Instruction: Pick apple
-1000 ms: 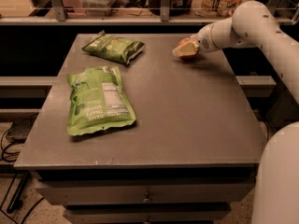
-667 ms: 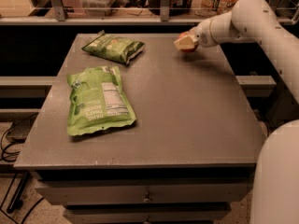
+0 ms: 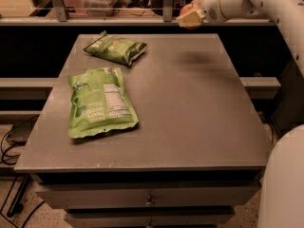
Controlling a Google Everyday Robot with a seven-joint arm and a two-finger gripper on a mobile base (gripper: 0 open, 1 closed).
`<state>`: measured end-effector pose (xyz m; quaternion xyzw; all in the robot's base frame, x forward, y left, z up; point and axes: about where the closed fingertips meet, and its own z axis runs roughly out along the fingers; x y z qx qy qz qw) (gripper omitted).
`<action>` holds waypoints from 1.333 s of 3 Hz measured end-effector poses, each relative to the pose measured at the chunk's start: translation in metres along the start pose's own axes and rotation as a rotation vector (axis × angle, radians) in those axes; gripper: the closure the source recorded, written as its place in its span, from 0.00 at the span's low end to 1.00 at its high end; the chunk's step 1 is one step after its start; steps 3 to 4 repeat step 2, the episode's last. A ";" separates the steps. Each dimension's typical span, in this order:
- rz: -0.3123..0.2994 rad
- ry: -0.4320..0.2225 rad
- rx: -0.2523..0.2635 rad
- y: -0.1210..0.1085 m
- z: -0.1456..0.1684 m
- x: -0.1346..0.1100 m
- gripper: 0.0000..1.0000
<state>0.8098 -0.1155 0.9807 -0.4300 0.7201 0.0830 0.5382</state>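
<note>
My gripper (image 3: 191, 17) hangs above the far right part of the table (image 3: 190, 127), at the end of the white arm that comes in from the upper right. It is shut on the apple (image 3: 185, 8), a small red-orange round thing that shows only in part behind the cream fingers (image 3: 191, 19). The apple is lifted off the tabletop, and a faint shadow lies on the table below it.
A large green snack bag (image 3: 99, 102) lies flat at the left of the table. A smaller green bag (image 3: 115, 47) lies at the far left. A rail and shelf with clutter run behind the table. The robot's white body (image 3: 282, 184) fills the lower right corner.
The gripper has risen from just above the far right tabletop and now holds the apple higher, level with the rail behind the table. The bags have not moved.
</note>
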 end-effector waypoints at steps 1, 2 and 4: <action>-0.175 -0.084 0.044 -0.010 -0.032 -0.069 1.00; -0.205 -0.094 0.051 -0.012 -0.034 -0.076 1.00; -0.205 -0.094 0.051 -0.012 -0.034 -0.076 1.00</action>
